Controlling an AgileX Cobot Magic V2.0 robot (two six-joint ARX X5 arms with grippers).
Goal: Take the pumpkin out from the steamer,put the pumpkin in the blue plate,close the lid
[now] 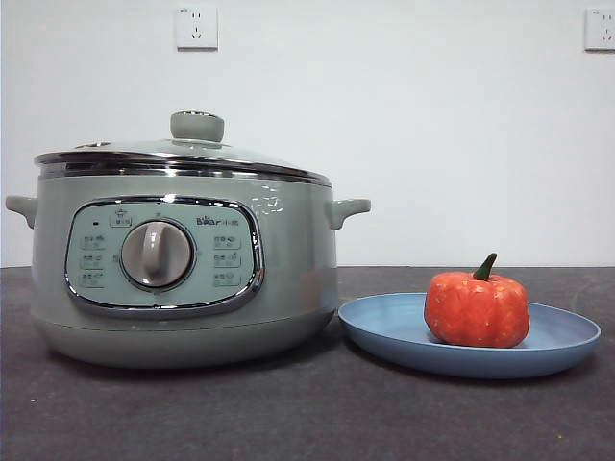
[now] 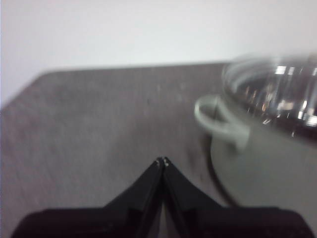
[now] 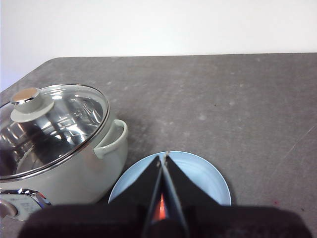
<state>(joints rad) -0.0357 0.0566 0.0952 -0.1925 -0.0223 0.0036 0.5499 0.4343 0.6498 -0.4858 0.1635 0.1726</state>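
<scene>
Front view | orange-red toy pumpkin [image 1: 477, 309] lower right on light-blue round plate [image 1: 384, 331] | domed glass lid [image 1: 183, 151] seated: likely fragile, slippery, take by knob | both pincers closed, empty

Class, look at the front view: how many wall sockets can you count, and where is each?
2. One wall socket is high on the wall above the steamer; the other wall socket is at the top right corner, cut by the picture's edge. More may lie outside the view.
</scene>
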